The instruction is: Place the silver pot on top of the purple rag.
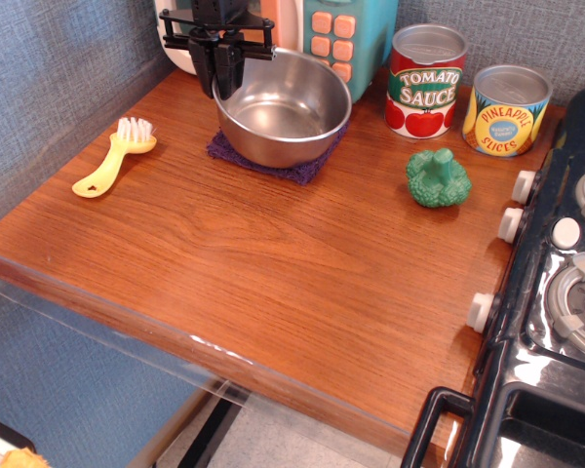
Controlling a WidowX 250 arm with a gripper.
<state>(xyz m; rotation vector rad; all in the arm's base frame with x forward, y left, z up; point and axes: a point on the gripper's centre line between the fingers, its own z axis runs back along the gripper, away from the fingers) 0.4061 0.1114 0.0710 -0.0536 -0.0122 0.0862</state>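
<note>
The silver pot is a wide shiny steel bowl at the back left of the wooden counter. It rests over the dark purple rag, whose front and left edges show beneath it. My black gripper comes down from above at the pot's left rim, its fingers closed on that rim. The rest of the rag is hidden under the pot.
A yellow brush lies to the left. A tomato sauce can, a pineapple slices can and a green toy broccoli stand to the right. A toy appliance is behind the pot. A stove fills the right edge.
</note>
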